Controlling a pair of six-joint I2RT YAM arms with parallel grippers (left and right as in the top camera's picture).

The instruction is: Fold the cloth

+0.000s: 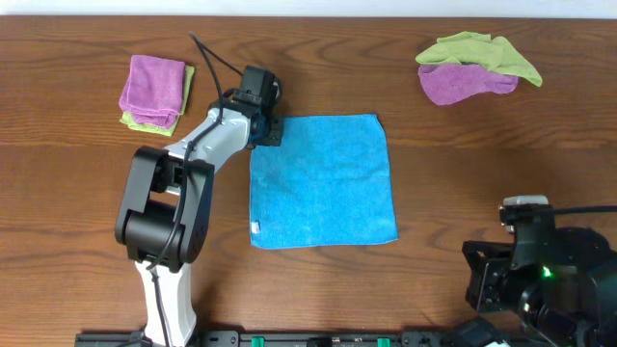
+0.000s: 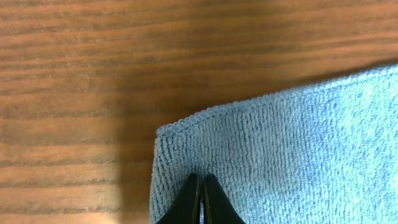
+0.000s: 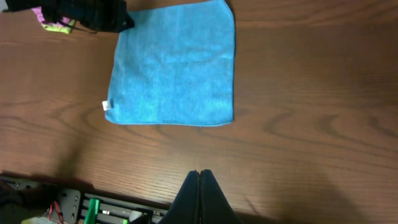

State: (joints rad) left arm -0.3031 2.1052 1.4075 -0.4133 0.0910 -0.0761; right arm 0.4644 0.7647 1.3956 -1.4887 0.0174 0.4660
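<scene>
The cloth [image 1: 323,183], sky-blue and square, lies flat and unfolded on the wooden table, with a white tag [image 1: 255,228] at its near-left corner. My left gripper [image 1: 269,132] is down on the cloth's far-left corner. In the left wrist view its black fingertips [image 2: 200,177] are shut together just inside that corner of the cloth [image 2: 280,155], with a sliver of blue between them. My right gripper [image 3: 199,172] is shut and empty above bare wood, well short of the cloth [image 3: 174,68]. The right arm [image 1: 540,275] sits at the near right.
A folded purple cloth on a lime-green one [image 1: 154,92] lies just left of my left gripper. A crumpled lime-green and purple pile [image 1: 477,67] sits at the far right. A black rail with green parts [image 3: 93,208] runs along the table's near edge.
</scene>
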